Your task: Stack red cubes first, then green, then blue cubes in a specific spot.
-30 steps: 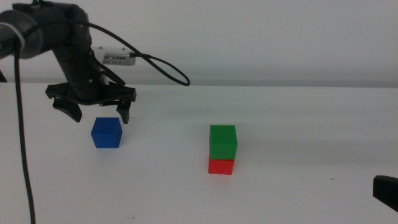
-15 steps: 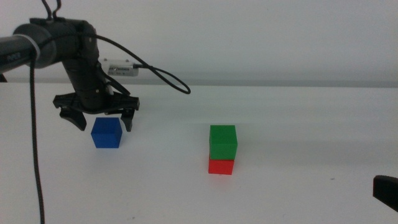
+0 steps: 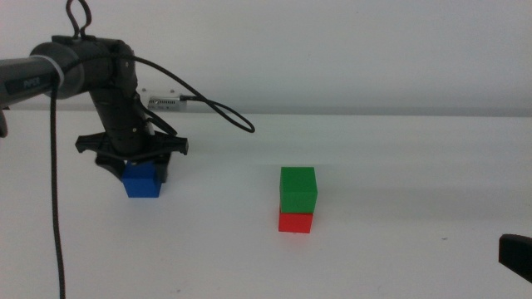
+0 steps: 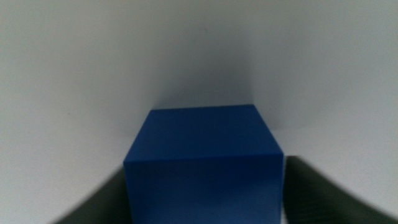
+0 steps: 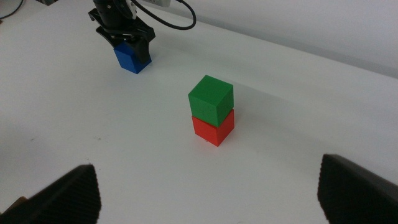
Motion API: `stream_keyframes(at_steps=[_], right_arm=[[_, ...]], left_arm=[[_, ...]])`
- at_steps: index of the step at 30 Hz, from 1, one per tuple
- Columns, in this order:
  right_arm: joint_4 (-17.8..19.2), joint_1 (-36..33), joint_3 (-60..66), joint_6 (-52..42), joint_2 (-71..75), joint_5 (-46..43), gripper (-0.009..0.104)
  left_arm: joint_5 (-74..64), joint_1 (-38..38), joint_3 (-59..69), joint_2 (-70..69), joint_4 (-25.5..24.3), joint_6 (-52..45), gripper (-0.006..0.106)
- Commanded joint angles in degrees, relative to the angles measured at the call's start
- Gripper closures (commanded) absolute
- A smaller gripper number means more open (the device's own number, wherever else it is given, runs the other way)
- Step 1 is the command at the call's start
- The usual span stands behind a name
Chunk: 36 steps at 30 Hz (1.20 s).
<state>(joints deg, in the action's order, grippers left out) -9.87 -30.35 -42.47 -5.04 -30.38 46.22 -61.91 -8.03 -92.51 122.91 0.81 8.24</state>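
A: Left gripper [image 3: 137, 169] is down over the small solid matte blue cube [image 3: 143, 180], jaws partly closed, one either side, not visibly pinching. The cube sits on the white tabletop [image 3: 399, 166], well apart from the green cube [image 3: 298, 188] on the red cube [image 3: 295, 222].

B: Handling?

A: Looks light, rigid, smooth. Grip opposite flat faces, mid-height. Right gripper [image 5: 208, 190] waits wide, near edge.

Matte blue cube [image 4: 203, 163] — smooth faces

A deep blue cube [image 3: 142, 182] is seen between dark jaws. A green cube [image 3: 298, 189] is set on a bright red cube [image 3: 295, 223]. The tabletop [image 3: 399, 174] is plain white.
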Motion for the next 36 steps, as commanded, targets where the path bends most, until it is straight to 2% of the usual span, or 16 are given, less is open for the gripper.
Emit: stream_keyframes(at_steps=[1, 4, 8, 12, 15, 17, 21, 25, 28, 36], right_arm=[[0.48, 0.41, 0.45, -0.12, 0.22, -0.49, 0.002], [0.48, 0.41, 0.45, -0.12, 0.22, -0.49, 0.002], [0.48, 0.41, 0.45, -0.12, 0.22, -0.49, 0.002], [0.48, 0.41, 0.45, -0.12, 0.22, -0.49, 0.002], [0.48, 0.41, 0.45, 0.15, 0.22, -0.49, 0.002], [0.48, 0.41, 0.45, 0.15, 0.22, -0.49, 0.002], [0.48, 0.41, 0.45, 0.15, 0.22, -0.49, 0.002], [0.48, 0.41, 0.45, 0.15, 0.22, -0.49, 0.002], [0.48, 0.41, 0.45, 0.15, 0.22, -0.49, 0.002], [0.48, 0.41, 0.45, 0.15, 0.22, -0.49, 0.002]], left_arm=[[-0.07, 0.01, -0.39, -0.01, 0.06, 0.14, 0.054], [-1.8, 0.01, -0.39, -0.72, 0.06, -0.22, 0.078], [-5.72, -1.0, -0.19, -5.45, -0.81, 3.02, 0.102], [-12.85, -6.86, 1.28, -14.61, -7.97, 14.7, 0.102], [-13.26, -13.62, 0.52, -18.85, -10.05, 20.31, 0.102], [-13.26, -18.19, -1.7, -19.25, -10.11, 22.0, 0.102], [-13.36, -25.37, -6.51, -17.97, -6.5, 26.39, 0.102], [-13.36, -31.55, -8.63, -16.44, -7.12, 32.81, 0.102], [-13.36, -33.92, -10.25, -15.18, -7.25, 36.45, 0.102], [-13.36, -35.59, -13.75, -10.32, -3.02, 39.94, 0.102]])
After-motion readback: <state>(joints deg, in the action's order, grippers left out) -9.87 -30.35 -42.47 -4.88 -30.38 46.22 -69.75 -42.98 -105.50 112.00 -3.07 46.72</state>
